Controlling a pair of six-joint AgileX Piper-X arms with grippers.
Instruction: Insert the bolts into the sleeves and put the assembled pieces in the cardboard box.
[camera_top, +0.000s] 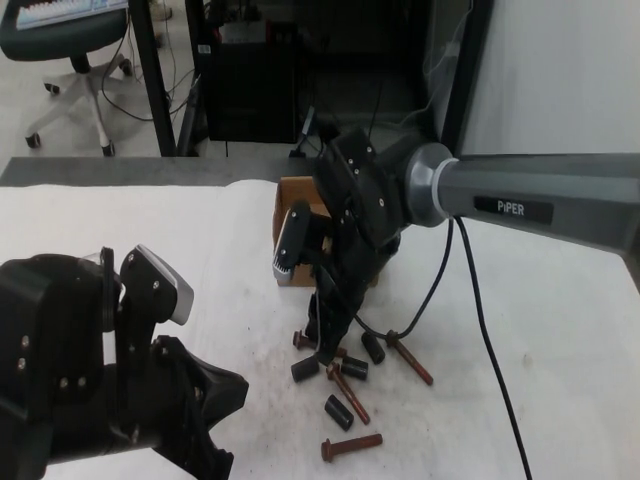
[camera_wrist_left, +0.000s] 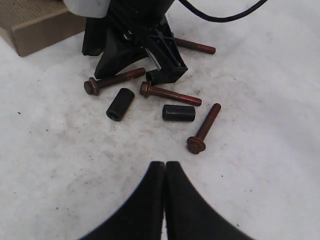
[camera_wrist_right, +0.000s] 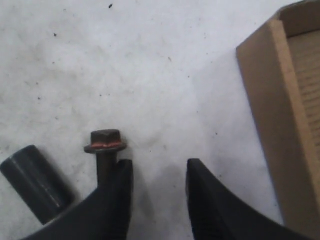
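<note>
Where the right jaws gape, bolt (camera_wrist_right: 105, 142) just outside (cardboard box (camera_wrist_right: 260, 110), cable (camera_wrist_left: 220, 20) near).

**Lighting check from my bench**

Bright, even light on the white cloth (camera_top: 560, 330), no glare I can spot. Soft shadow pools under my right pincer (camera_wrist_right: 159, 170) and beside the cardboard box (camera_wrist_right: 260, 100). Bolts (camera_wrist_left: 170, 93) barely cast any. Source is probably overhead, can't really tell.

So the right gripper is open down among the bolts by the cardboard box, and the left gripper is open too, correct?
No: the left gripper is shut, its fingers pressed together on nothing, as the left wrist view shows. The right gripper is open among the bolts by the cardboard box.
</note>
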